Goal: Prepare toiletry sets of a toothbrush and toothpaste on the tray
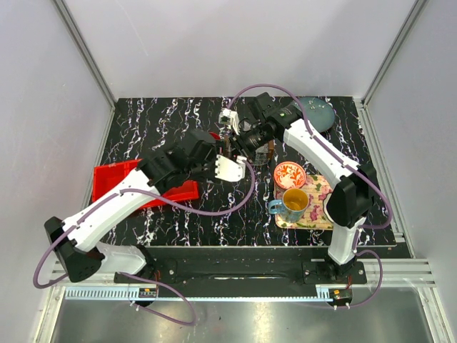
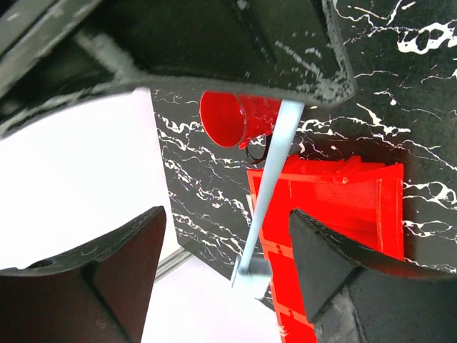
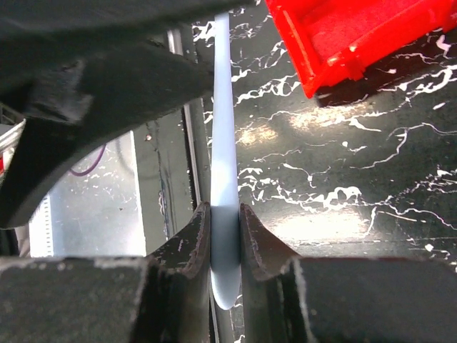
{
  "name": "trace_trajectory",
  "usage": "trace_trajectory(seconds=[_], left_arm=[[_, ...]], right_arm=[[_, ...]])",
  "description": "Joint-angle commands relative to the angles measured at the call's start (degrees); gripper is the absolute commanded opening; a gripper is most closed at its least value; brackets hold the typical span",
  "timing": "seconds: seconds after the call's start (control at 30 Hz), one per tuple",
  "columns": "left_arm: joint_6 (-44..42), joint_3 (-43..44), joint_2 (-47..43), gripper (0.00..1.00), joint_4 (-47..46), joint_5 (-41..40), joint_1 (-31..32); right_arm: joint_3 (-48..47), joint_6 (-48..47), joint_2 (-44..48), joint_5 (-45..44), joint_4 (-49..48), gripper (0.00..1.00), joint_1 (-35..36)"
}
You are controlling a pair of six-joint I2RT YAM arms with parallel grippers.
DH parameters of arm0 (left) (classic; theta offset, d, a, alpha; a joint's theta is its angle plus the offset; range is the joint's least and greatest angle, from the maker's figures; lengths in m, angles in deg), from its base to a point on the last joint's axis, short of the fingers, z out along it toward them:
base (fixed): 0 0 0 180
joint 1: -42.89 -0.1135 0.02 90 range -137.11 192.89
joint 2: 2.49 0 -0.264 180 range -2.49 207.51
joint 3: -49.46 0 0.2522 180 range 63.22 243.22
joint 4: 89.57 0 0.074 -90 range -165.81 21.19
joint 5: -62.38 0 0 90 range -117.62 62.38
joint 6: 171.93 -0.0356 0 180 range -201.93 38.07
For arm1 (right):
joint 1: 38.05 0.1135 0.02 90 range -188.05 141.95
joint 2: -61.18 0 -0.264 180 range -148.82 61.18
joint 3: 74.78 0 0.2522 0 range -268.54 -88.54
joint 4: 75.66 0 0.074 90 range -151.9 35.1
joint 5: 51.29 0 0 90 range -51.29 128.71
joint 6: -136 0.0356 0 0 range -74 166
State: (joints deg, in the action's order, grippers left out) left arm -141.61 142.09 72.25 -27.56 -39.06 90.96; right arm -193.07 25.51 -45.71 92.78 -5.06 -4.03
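Just right of the red bin [image 1: 114, 180], the left gripper [image 2: 227, 246] gapes wide, holding nothing. The toothbrush [image 3: 223, 157] passes untouched between its fingers, pinched near its rounded handle end by the right gripper [image 3: 225, 221]. It looks light, stiff and slick, so gripping nearer mid-handle should stop it swivelling.

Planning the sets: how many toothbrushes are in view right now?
1. The toothbrush is clamped by the jaws of the right gripper, its handle passing between the open jaws of the left gripper. Others may be hidden where the left arm covers the red bin.
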Motion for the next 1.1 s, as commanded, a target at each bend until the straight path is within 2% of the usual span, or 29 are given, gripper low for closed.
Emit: trace_trajectory(seconds=[0.0, 0.3, 0.57, 0.73, 0.83, 1.07], left_arm=[[3.9, -1.7, -6.2, 0.75, -4.3, -0.1, 0.0], [12.1, -6.7, -15.0, 0.81, -4.1, 8.8, -4.5], [23.9, -4.7, -17.1, 0.83, -5.0, 28.3, -17.2], [31.6, -4.1, -15.2, 0.82, -8.9, 40.8, -25.5], [37.0, -4.2, -14.3, 0.81, -12.8, 45.7, -27.8], [54.9, -4.6, -11.6, 0.78, -28.2, 55.4, -29.0]], right_arm=[[-2.6, 2.6, 3.2, -5.5, -2.7, 0.0, 0.2], [-9.0, 7.6, 3.4, -13.8, -5.9, 0.0, -1.6], [-13.8, 12.2, 5.6, -20.9, -10.3, 0.0, -4.6], [-11.4, 15.3, 9.5, -23.7, -16.6, 0.0, -5.9], [-8.8, 16.9, 11.6, -23.8, -20.5, 0.0, -6.6], [0.6, 19.9, 16.2, -21.4, -31.3, 0.0, -6.7]])
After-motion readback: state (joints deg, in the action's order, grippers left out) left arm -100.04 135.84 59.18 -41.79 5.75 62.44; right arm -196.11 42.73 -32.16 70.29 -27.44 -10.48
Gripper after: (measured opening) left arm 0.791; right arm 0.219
